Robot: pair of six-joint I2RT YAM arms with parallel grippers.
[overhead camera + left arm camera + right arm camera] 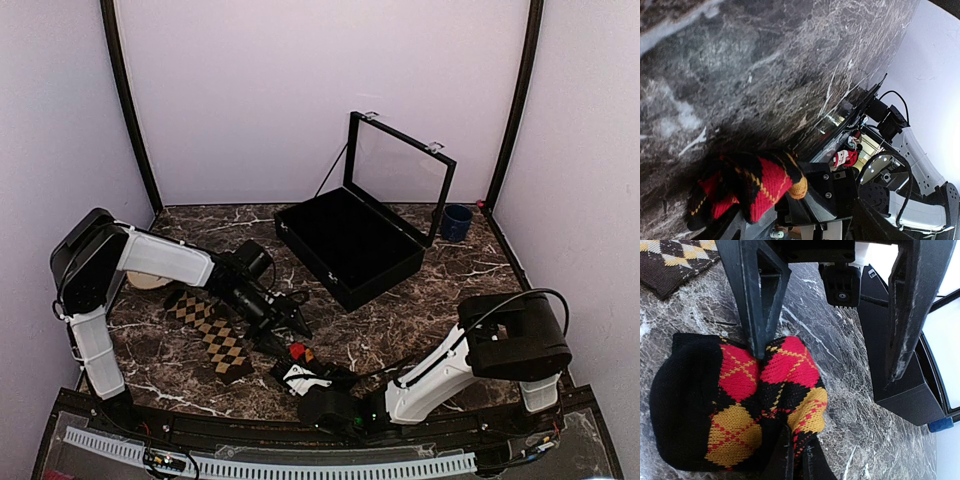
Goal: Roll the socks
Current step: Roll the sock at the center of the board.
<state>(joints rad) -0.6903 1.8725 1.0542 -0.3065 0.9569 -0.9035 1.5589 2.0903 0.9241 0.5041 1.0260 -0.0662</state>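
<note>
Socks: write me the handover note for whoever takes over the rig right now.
Left end effector: open, one fingertip on the red-and-orange sock.
Right end effector: shut, pinching that sock's near edge.
Red-and-orange sock: loosely bunched near the table's front, not yet a tight roll.
Tan sock: lying flat to its left, unrolled.
Left to do: finish this roll, then roll the tan sock.

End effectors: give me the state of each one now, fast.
Left end effector: open, holding nothing.
Right end effector: shut on the red-and-orange sock.
</note>
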